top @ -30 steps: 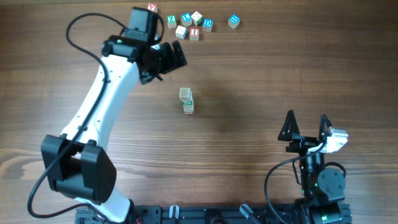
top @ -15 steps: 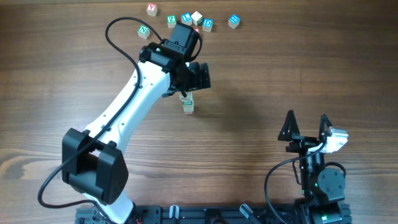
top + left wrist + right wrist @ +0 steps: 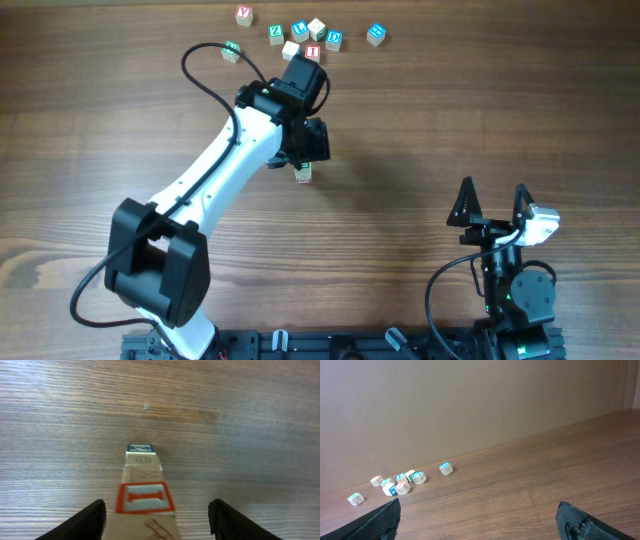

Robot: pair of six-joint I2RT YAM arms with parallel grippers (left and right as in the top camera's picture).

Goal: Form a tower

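Note:
The tower (image 3: pixel 303 174) stands mid-table, a narrow column of pale alphabet cubes, mostly hidden under my left gripper (image 3: pixel 305 150) in the overhead view. In the left wrist view the tower (image 3: pixel 145 497) rises toward the camera. Its nearest cube shows a red-framed I, and a blue-edged cube (image 3: pixel 140 448) lies at the far end. My left gripper (image 3: pixel 157 520) is open and straddles the top cube. The left finger is close beside the cube and the right finger stands well apart from it. My right gripper (image 3: pixel 493 195) rests open near the front right, holding nothing.
Several loose cubes (image 3: pixel 313 40) with coloured letters lie along the far edge, with a green one (image 3: pixel 231 51) and a red one (image 3: pixel 245 15) off to the left. The right wrist view shows the same loose cubes (image 3: pixel 400 482) far away.
My left arm swung from beside the loose cubes toward the middle and now sits over the tower. Its jaws have narrowed. The right arm has not moved.

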